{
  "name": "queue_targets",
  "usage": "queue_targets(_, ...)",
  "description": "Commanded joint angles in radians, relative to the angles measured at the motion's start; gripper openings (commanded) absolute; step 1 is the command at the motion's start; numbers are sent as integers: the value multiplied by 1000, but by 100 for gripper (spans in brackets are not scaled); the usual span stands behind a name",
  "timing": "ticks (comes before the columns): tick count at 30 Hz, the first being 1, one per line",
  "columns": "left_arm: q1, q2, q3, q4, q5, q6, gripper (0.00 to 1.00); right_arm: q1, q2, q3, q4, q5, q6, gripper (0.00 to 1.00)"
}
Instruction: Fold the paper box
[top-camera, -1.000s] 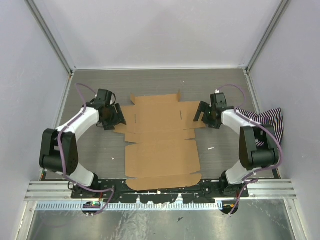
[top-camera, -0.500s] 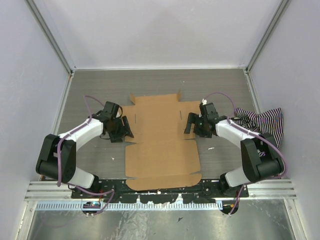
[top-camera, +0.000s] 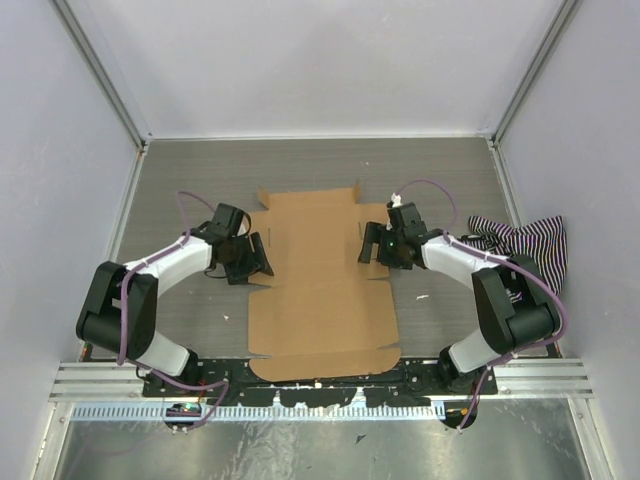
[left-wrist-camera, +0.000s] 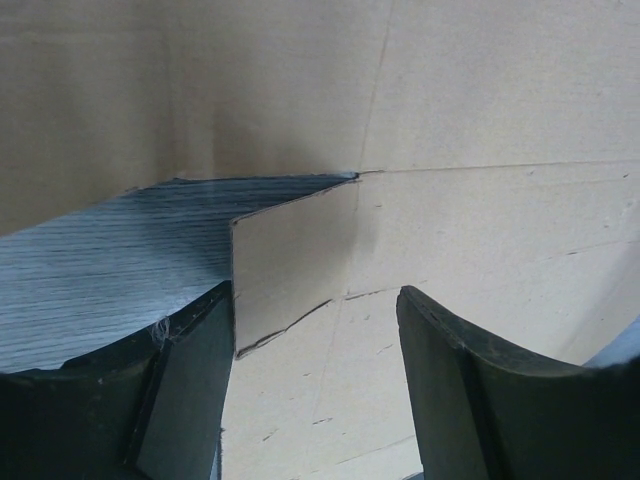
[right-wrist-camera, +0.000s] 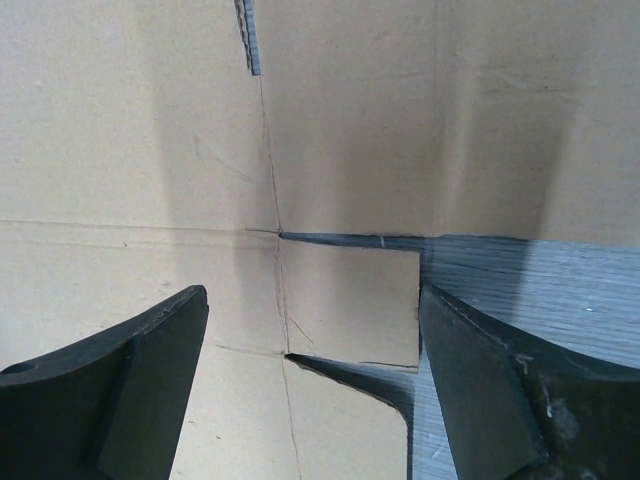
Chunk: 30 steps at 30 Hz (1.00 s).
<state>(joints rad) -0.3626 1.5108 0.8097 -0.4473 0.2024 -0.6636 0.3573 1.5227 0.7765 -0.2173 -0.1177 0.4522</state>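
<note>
Cardboard, brown and flat as one sheet: the paper box (top-camera: 322, 290) lies on the table (top-camera: 180, 180). My left pincer (top-camera: 257, 257) and right pincer (top-camera: 369, 245) gape at its side tabs, grasping nothing (only two small back flaps raised so far). Most of the folding remains.

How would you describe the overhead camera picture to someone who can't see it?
A flat, unfolded brown cardboard box lies spread on a grey table, seen from above. A robot's left tool and right tool, both open, reach in over its two side edges. A striped cloth lies crumpled at the table's right edge.
</note>
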Motion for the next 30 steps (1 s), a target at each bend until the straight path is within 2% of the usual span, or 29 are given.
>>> queue_targets(1, -11, 1, 34, 18, 21, -5, 70, 22, -22, 18, -17, -17, 22, 90)
queue_targets(14, -50, 11, 99, 4, 26, -17, 70, 63, -119, 71, -73, -54, 44, 90)
queue_targets(30, -102, 64, 140, 42, 37, -51, 69, 192, -46, 140, -45, -42, 86, 89)
